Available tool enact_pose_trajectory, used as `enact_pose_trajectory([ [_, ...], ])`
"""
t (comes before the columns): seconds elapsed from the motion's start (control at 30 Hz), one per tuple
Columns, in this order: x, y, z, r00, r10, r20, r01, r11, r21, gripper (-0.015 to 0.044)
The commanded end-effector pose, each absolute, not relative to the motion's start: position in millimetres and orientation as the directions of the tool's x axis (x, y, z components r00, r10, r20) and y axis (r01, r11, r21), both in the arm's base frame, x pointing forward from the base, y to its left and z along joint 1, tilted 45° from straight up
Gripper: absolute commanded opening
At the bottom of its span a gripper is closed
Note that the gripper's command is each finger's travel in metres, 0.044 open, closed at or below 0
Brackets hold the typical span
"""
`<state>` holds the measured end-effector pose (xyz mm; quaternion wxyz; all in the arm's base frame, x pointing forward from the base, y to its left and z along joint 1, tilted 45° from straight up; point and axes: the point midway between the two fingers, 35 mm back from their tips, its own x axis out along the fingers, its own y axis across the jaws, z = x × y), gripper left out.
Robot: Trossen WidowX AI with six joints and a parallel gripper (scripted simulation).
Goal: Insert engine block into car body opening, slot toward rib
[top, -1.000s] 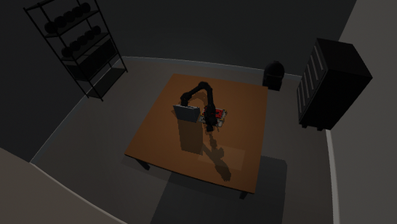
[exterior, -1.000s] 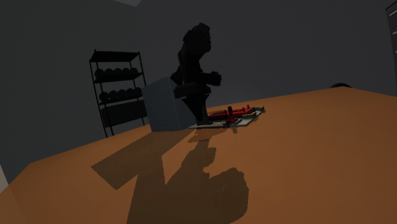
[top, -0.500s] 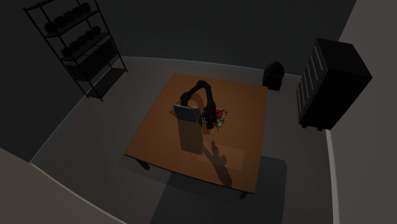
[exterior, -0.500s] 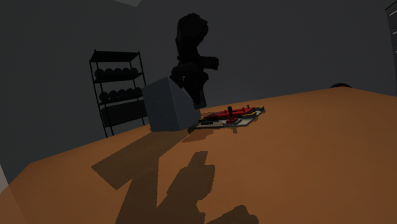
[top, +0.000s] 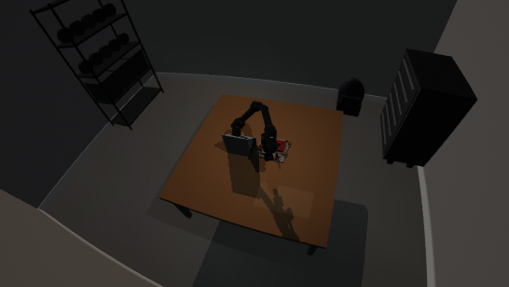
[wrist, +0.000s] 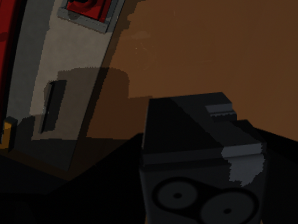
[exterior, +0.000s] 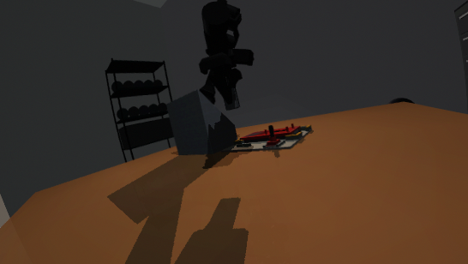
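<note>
The engine block is dark grey, with two round rings on one face and a stepped edge on its top. My gripper is shut on it, one finger on each side, and holds it above the table. The red car body lies on a pale board; only its edge shows at the left of the wrist view. The block hangs to the side of the car body in the wrist view. The opening and the rib cannot be made out, and the slot side is unclear.
A tall grey box stands close beside the board and the arm. A small red part with a black post stands on the board. Yellow pieces sit at the board. A dark narrow piece lies on it.
</note>
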<state>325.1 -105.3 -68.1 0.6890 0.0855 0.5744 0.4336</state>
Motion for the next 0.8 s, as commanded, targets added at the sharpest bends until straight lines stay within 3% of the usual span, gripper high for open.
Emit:
enact_pose_trajectory([
  [0.0,325,-108,-64,-0.040,0.694,-0.719,-0.507,0.606,0.613,0.0000],
  [0.5,326,-93,-80,-0.078,0.678,-0.731,-0.507,0.605,0.614,0.0000],
  [0.77,331,-89,-80,-0.241,0.589,-0.772,-0.505,0.603,0.618,0.0000],
])
